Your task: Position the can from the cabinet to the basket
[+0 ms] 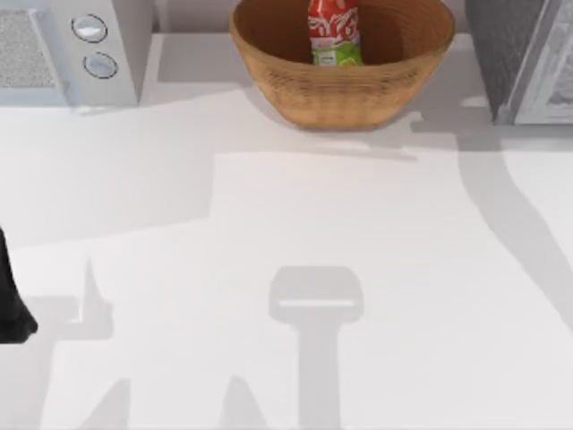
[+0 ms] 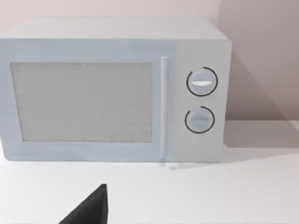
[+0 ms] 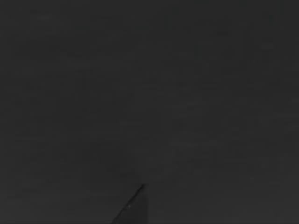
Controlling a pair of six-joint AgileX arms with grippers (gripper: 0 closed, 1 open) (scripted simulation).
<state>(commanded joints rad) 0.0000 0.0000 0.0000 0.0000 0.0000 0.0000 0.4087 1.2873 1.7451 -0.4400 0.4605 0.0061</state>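
The can (image 1: pixel 335 33), red with white markings and a light green lower band, stands upright inside the basket (image 1: pixel 295 85). The basket is a tan woven bowl at the back middle of the table. At the back right corner stands the dark grey speckled cabinet (image 1: pixel 503 45) with its white framed door (image 1: pixel 548 85). My left arm (image 1: pixel 11 305) is parked at the table's left edge, far from the basket. One dark fingertip (image 2: pixel 91 210) of its gripper pokes into the left wrist view. The right wrist view is dark.
A white microwave (image 1: pixel 107 45) with two round silver knobs stands at the back left; the left wrist view faces its door (image 2: pixel 84 102). The white tabletop (image 1: pixel 286 269) stretches open in front of the basket.
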